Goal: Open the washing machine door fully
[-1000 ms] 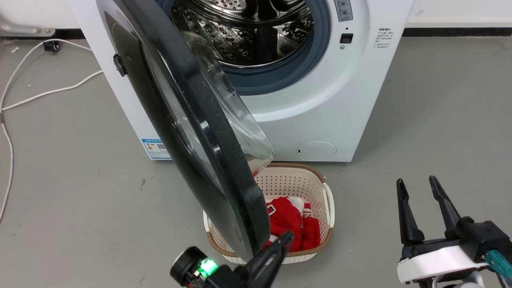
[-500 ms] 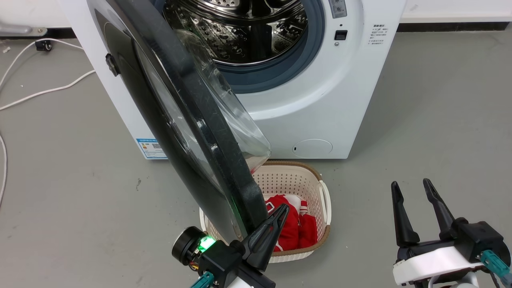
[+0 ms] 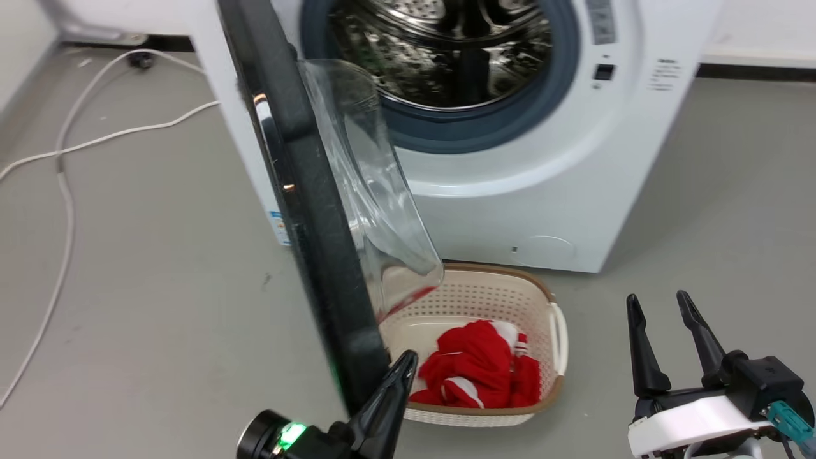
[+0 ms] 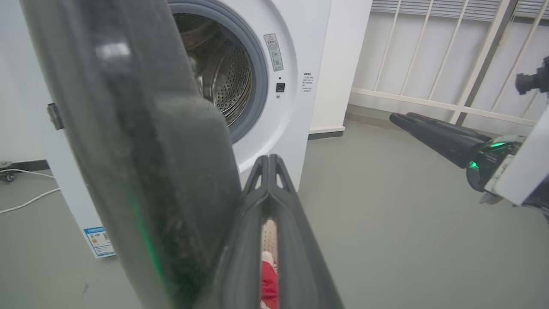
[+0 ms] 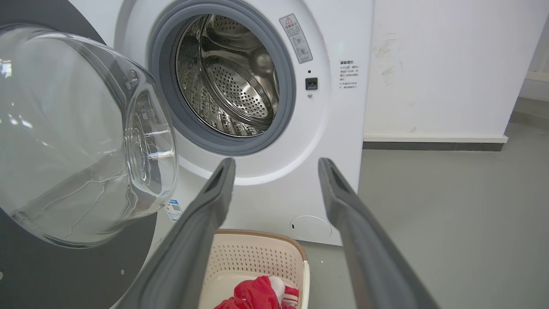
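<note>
now the washing machine door stands swung well out from the white machine, edge-on in the head view, with its glass bowl bulging toward the open drum. the left gripper, jaws pressed together, lies against the inner side of the door's lower rim. the right gripper hangs well apart, jaws spread and empty, near a basket holding red cloth.

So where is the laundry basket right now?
In the head view, the laundry basket sits on the floor in front of the washing machine, right of the open washing machine door, with red clothes inside.
</note>
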You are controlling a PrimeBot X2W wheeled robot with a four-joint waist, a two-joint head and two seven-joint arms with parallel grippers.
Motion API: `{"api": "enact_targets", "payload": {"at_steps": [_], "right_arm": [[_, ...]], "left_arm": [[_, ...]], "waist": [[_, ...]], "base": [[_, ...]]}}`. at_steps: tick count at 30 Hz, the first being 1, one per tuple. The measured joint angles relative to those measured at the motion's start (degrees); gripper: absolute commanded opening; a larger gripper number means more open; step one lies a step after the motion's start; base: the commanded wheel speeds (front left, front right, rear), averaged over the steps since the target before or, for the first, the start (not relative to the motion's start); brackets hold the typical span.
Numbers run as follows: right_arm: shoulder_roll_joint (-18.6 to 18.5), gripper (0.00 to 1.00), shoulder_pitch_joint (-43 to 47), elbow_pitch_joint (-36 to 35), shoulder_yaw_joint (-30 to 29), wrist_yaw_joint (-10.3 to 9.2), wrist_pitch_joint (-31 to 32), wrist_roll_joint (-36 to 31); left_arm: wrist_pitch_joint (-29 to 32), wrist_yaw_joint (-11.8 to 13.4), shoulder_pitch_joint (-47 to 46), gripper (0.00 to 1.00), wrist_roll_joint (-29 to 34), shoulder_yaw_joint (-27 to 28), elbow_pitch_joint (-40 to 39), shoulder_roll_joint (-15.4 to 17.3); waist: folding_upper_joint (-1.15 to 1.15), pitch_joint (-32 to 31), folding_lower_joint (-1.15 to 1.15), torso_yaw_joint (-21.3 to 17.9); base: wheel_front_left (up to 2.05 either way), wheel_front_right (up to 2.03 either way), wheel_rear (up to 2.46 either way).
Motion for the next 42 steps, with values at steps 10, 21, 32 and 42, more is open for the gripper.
{"api": "enact_targets", "payload": {"at_steps": [10,21,32,42], "right_arm": [[0.0,1.00,0.3,-0.5,-0.7,0.00,0.9,-0.5],[0.0,1.00,-0.3,-0.9,0.0,0.00,1.9,-0.6],[0.0,1.00,-1.3,-1.5,0.6,0.00,2.9,-1.0],[0.1,1.00,-2.5,-1.9,0.7,0.00,2.9,-1.6]], "left_arm": [[0.0,3.8,4.6,0.00,0.4,1.6,-4.5,1.0],[-0.1,6.2,4.2,0.00,-4.3,12.0,-2.1,2.6],[-0.1,4.9,-1.6,0.00,-5.6,28.2,2.1,5.0],[-0.3,-1.9,-8.0,0.00,-6.6,41.9,11.5,5.8]], "waist": [[0.00,-0.1,0.00,8.7],[0.00,0.9,0.00,15.3],[0.00,2.5,0.01,13.9],[0.00,4.8,0.01,11.4]], "base": [[0.00,0.00,0.00],[0.00,0.00,0.00],[0.00,0.00,0.00],[0.00,0.00,0.00]]}}
